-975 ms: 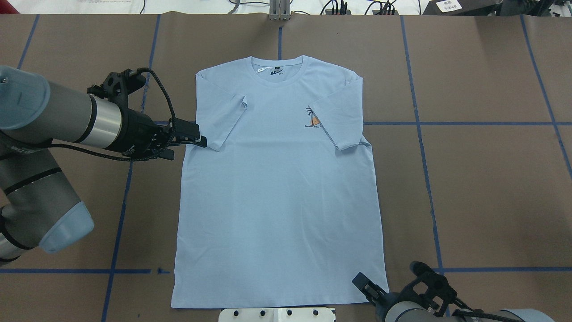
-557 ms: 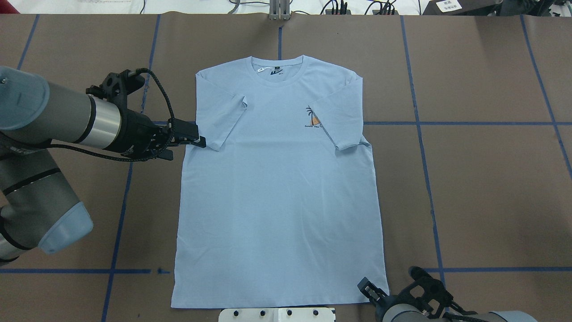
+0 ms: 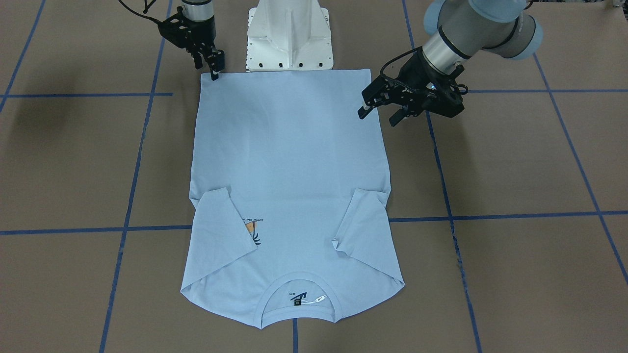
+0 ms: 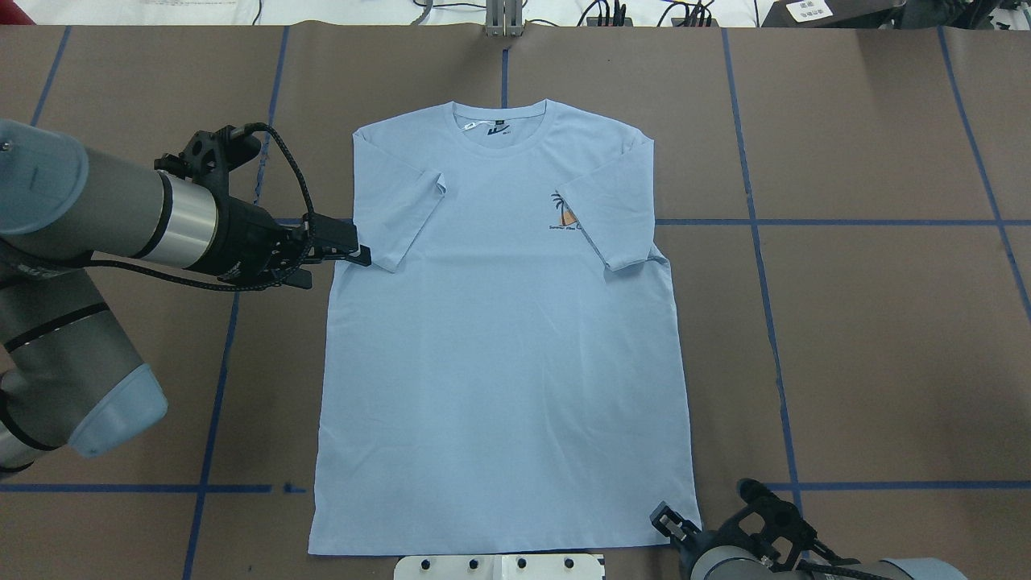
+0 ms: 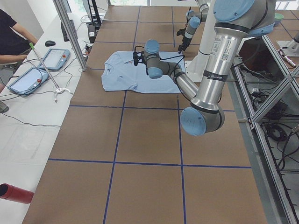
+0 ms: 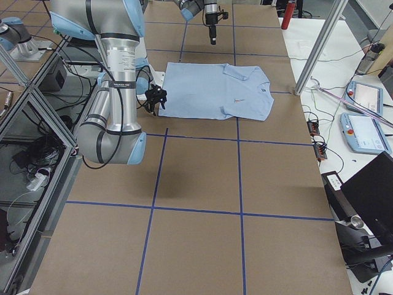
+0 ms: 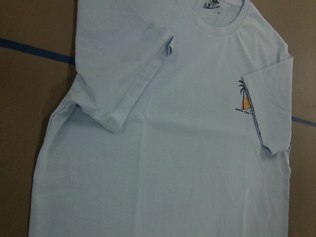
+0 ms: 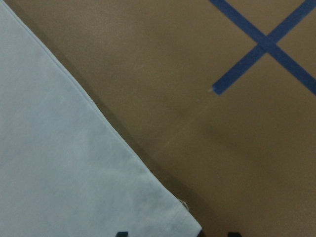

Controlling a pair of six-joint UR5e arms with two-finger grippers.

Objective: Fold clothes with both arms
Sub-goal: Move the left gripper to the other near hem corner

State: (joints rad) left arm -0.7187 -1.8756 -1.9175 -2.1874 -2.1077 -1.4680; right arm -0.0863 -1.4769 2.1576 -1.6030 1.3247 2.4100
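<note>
Exterior front-facing view: the light blue T-shirt (image 3: 289, 162) lies flat, print side up, on the brown bench (image 3: 515, 162). Both sleeves are folded inward onto the chest. Its hem edge is just beside the white pedestal (image 3: 289, 34). The left pincer (image 3: 377, 117) stands with its fingers apart at one side edge of the T-shirt; if it touches the cloth I cannot tell. The right pincer (image 3: 208, 67) is at the opposite hem corner.

Overhead exterior view: wide bare bench (image 4: 870, 338) lies on both sides of the T-shirt (image 4: 499, 362). The left pincer (image 4: 338, 270) points at the side edge near the folded sleeve (image 4: 399, 209). The right pincer (image 4: 670, 525) is just beside the hem corner.

Exterior left and exterior right views: the T-shirt (image 5: 126, 74) (image 6: 209, 92) has straight, smooth edges.

Left wrist-mounted view: the palm-tree print (image 7: 244, 101) is partly covered by the other sleeve (image 7: 269, 108).

Right wrist-mounted view: two dark fingertips (image 8: 122, 233) are spread wide, holding nothing, with the hem corner (image 8: 190, 222) between them. Beside it is bare bench with a blue tape cross (image 8: 266, 44).
</note>
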